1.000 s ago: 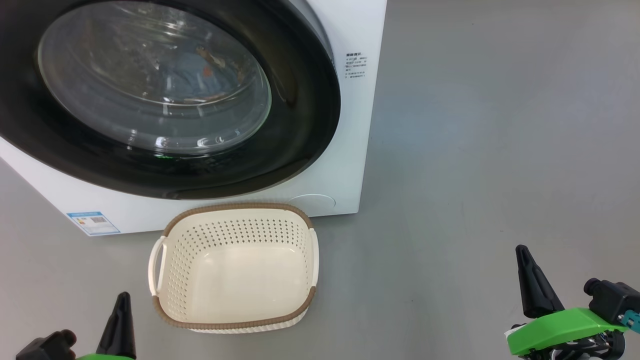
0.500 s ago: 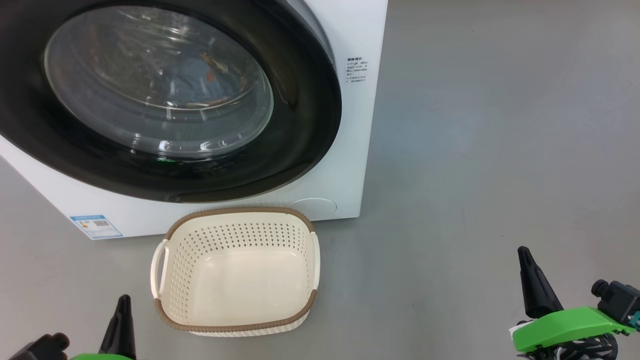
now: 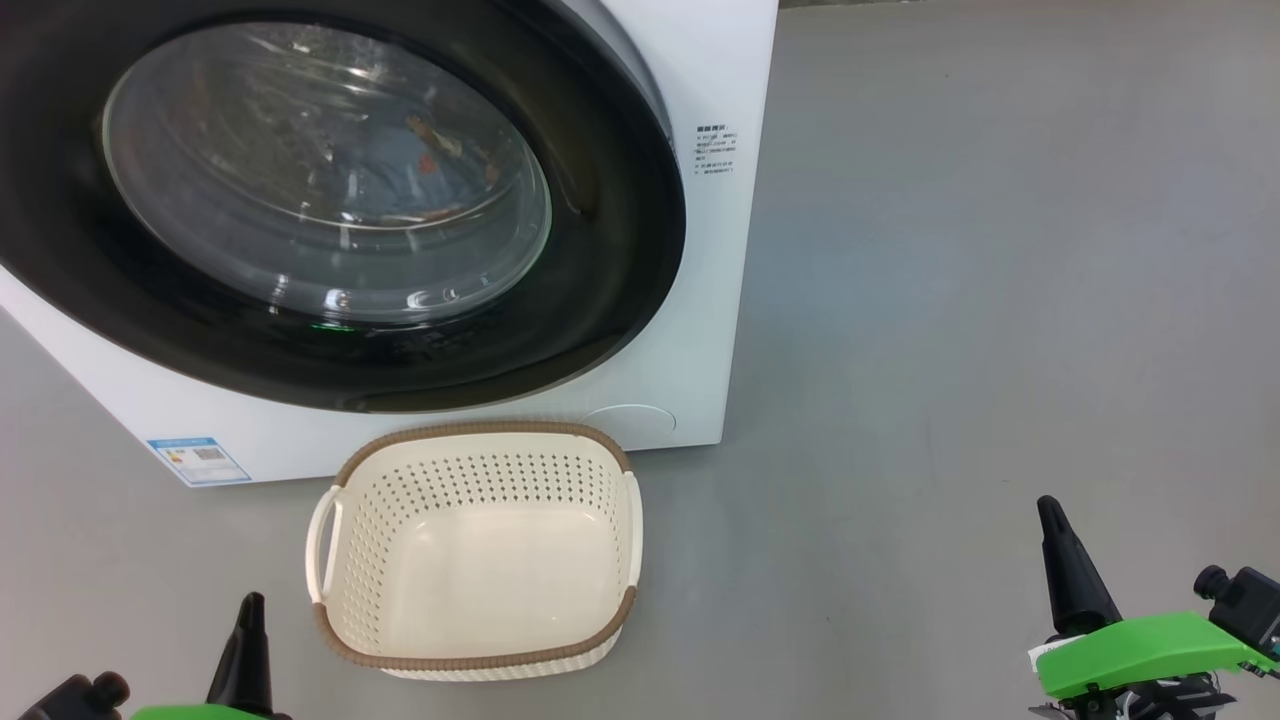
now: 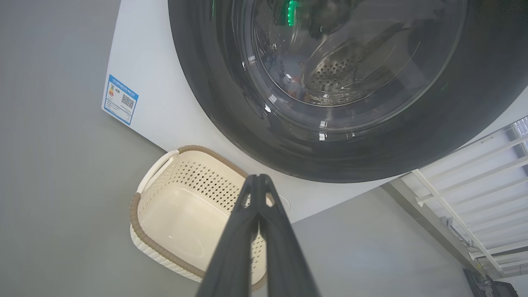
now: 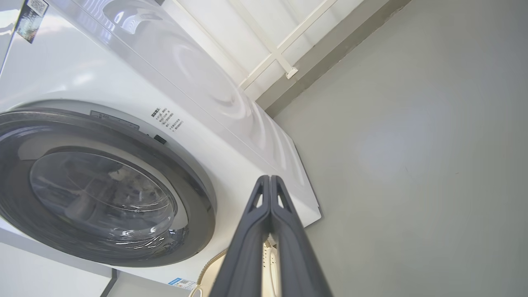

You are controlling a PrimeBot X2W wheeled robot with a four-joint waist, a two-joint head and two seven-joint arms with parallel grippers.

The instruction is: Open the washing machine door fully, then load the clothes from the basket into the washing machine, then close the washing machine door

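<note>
On the grey floor [image 3: 950,300], toward 10 o'clock in the head view, stands the washing machine [image 3: 705,300]. The washing machine door [image 3: 625,230] lies flush against its white front, the glossy black rim ringing the bulging glass. Through that glass the clothes [image 3: 400,165] show as a light-blue heap with orange-brown marks, lying inside the drum. A blue energy label [image 3: 198,460] sits on the machine's lower front at 8 o'clock, and the round filter cover [image 3: 630,420] is at 6 o'clock, just behind the basket's far rim.

The basket [image 3: 480,432] sits on the floor at 7 o'clock, right in front of the machine, upright, with its smooth cream bottom in plain sight and a white handle on each side.

The left gripper [image 3: 250,602] pokes up at 8 o'clock, just beside the basket's near left corner but not touching it. In the left wrist view its fingers are pressed together with nothing between them. The right gripper [image 3: 1048,505] stands at 4 o'clock, well apart from the basket, over bare floor. Its fingers too are squeezed tight on nothing.
</note>
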